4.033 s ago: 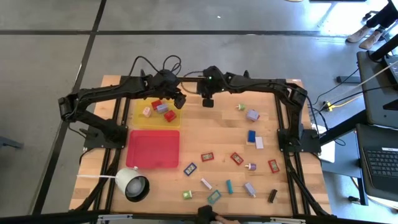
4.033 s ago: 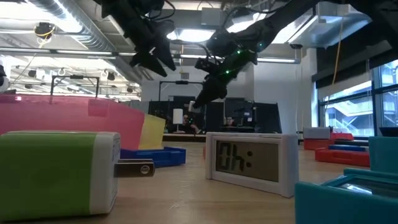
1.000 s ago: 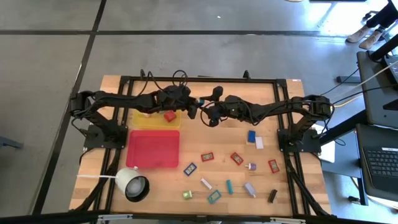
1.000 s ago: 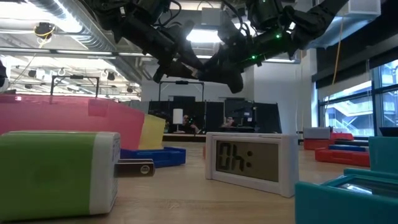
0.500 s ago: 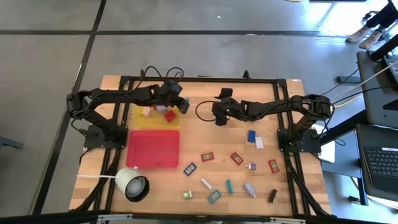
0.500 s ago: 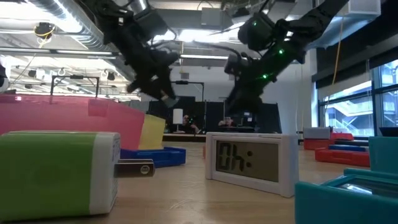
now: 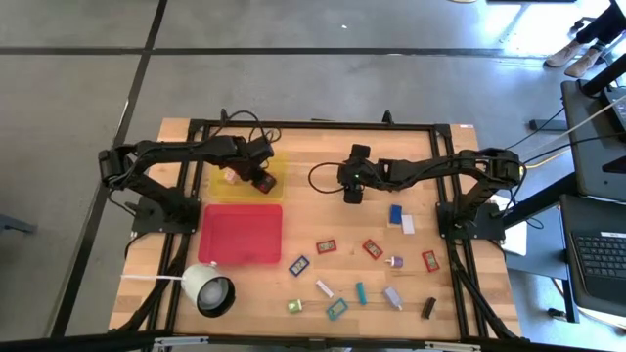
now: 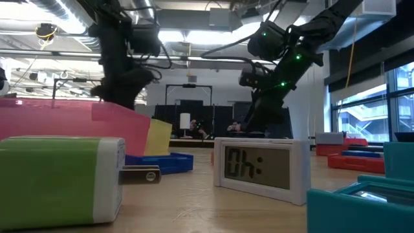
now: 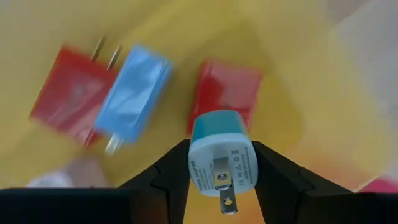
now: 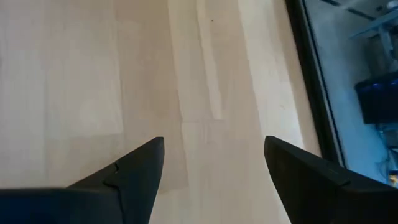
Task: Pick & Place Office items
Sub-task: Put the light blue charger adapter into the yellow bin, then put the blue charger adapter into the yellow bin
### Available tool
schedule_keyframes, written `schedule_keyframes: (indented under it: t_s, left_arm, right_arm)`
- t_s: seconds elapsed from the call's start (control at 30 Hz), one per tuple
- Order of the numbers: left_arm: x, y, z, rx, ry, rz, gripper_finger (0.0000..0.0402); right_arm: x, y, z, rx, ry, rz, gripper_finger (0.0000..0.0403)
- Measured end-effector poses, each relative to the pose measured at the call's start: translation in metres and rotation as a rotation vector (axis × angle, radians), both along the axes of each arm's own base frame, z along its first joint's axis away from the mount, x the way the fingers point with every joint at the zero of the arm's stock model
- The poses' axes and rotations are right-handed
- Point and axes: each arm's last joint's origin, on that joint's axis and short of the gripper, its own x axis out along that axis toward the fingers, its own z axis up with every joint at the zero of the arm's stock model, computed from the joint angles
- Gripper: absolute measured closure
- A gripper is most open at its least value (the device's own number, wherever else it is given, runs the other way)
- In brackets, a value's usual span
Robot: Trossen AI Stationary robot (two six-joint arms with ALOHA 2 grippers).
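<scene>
Our left fingers (image 9: pixel 177 171) gripped a teal plug (image 9: pixel 222 152), which we had carried from mid-worktop to above the yellow tray (image 7: pixel 276 188), ready to drop beside the red and blue pieces. Our right fingers (image 10: pixel 137 168), open and empty, had drawn back over bare worktop (image 7: pixel 323 220).

Clock display (image 8: pixel 260 164) reads "0h:".

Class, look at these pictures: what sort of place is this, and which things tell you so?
Probably a robotics lab or workshop: a wooden table carrying two robot arms stands on a bare concrete floor, exposed ceiling ducts run overhead, and a laptop sits on a side desk.
</scene>
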Motion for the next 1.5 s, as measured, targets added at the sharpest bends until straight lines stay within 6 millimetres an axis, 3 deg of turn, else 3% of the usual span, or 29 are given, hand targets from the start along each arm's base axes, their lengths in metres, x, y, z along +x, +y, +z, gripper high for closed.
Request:
schedule_keyframes:
  t_s: [0.3,1.03,1.5]
  left_arm:
    - [-0.016,-0.007,-0.003,-0.046,0.174,0.006,0.0258]
    - [-0.004,-0.008,-0.028,-0.023,0.305,-0.008,0.0256]
    - [-0.005,-0.008,-0.025,-0.034,0.331,-0.006,0.0201]
  right_arm:
    - [0.0,0.0,0.0,0.038,-0.035,-0.053,0.0124]
    - [0.001,0.0,0.001,0.054,-0.064,-0.082,0.0125]
    - [0.001,0.0,0.001,0.05,-0.059,-0.077,0.0125]
